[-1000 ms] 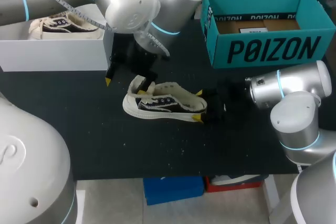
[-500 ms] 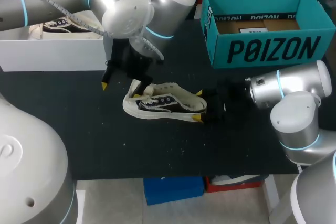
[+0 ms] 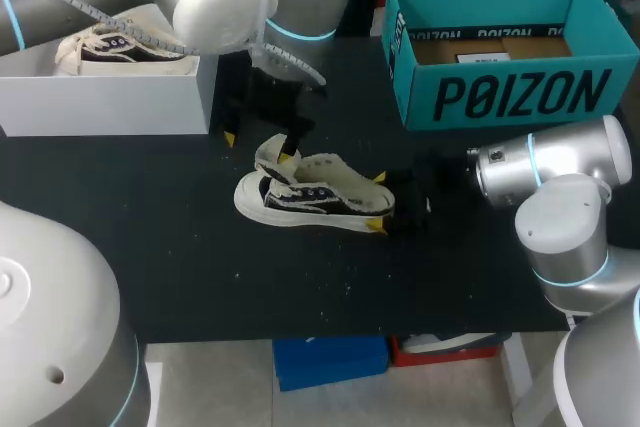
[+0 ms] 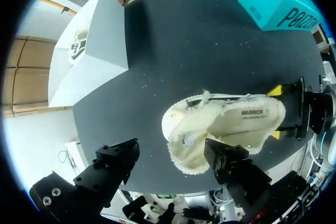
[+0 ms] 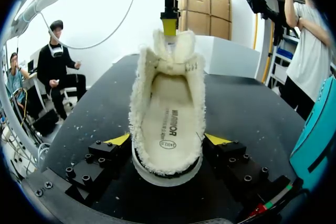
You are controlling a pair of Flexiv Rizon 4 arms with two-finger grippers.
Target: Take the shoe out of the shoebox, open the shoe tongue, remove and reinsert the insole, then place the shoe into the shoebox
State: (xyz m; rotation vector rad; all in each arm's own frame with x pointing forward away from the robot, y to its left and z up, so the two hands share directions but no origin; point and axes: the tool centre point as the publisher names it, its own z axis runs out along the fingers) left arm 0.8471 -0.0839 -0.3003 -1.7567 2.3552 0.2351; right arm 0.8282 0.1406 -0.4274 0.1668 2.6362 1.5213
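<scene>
Shoe (image 3: 310, 197) lies on its sole near the middle of the dark bench (image 3: 200, 277), out of any box, with its fleecy lining showing; the right claw (image 5: 167, 139) comes in at the heel and is closed on it, one yellow tip pressed to each side; inside the shoe the insole (image 5: 169, 114) lies flat in its place, and I cannot tell whether it has yet been out and back; farther along, at the lacing end, the tongue (image 3: 270, 155) stands lifted and bent back from the opening; the left claw (image 3: 259, 147) hangs over that end spread wide, one tip at the raised tongue and the other out beside the shoe over bare bench, so it grips nothing; by my reading the taking-out is done and the tongue is being opened, while the pulling and refitting of the insole and the return to a box are left; at the back a white box (image 3: 100, 102) holds a second shoe (image 3: 120, 47), and the teal shoebox (image 3: 500, 97) stands open, well apart from the shoe
</scene>
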